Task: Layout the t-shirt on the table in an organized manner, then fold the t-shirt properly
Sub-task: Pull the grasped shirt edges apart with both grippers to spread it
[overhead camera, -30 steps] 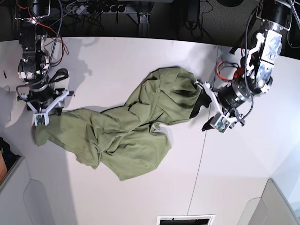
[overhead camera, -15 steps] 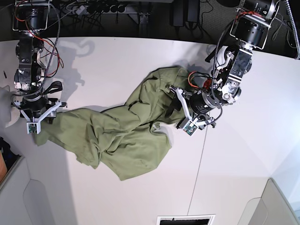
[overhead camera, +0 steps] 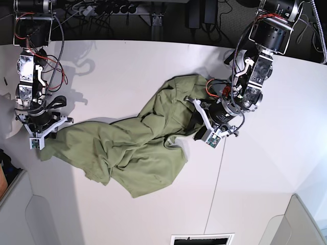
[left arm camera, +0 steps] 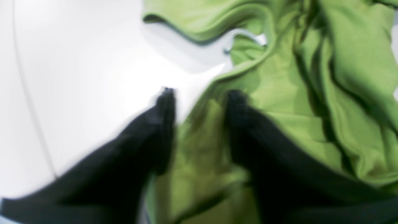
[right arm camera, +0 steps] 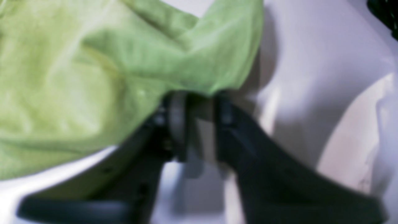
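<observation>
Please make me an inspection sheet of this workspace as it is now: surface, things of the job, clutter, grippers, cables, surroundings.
Surface: white table, thin dark seam on its right part.
Job's things: green t-shirt crumpled in a diagonal heap, not laid flat.
Clutter: nothing seen on the table.
Grippers: left gripper straddles a shirt edge, jaws apart; right gripper has cloth at its tips, grip unclear because of blur.
Cables: red and black wires along both arms; more cables behind the table.
Surroundings: dark equipment at the far edge, grey panels at the lower corners.

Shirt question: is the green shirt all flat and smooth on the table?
No, the shirt lies bunched and twisted in wrinkled folds across the white table.
</observation>
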{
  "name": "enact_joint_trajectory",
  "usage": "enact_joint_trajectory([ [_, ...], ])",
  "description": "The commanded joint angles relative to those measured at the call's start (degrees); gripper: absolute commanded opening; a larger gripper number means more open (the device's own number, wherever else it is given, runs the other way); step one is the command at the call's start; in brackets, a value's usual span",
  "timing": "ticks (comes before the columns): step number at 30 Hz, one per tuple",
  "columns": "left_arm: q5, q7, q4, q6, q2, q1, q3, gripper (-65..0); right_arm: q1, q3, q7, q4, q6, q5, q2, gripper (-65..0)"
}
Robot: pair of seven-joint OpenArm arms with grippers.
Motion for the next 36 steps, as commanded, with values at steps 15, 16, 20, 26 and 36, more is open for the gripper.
enact_joint_trajectory([
  [15,6.71,3.93,0.2,11.63,-7.61,-0.28,-0.35,-65.0,1.62,9.66,-6.58,4.26,0.59,-4.2,1.07,-65.0],
  [16,6.71,3.93,0.2,11.63,-8.13,-0.28,-0.37,-65.0,1.49,10.95,-7.5,4.26,0.94,-2.62,1.16,-65.0],
  [20,6.69,6.69,0.2,13.53,-8.92,-0.26,-0.37,-65.0,-0.68,14.97,-8.24,4.28,4.74,2.08,1.16,-65.0],
  [26,6.71,9.09,0.2,17.14,-8.92,-0.26,-0.37,-62.0,-5.92,18.38,-9.99,5.75,8.5,7.56,1.14,-65.0],
  [36,6.45,9.29,0.37,17.14,-8.87,-0.44,-1.4,-37.8,-18.91,18.93,-15.87,24.15,17.92,22.56,-0.35,-37.2],
])
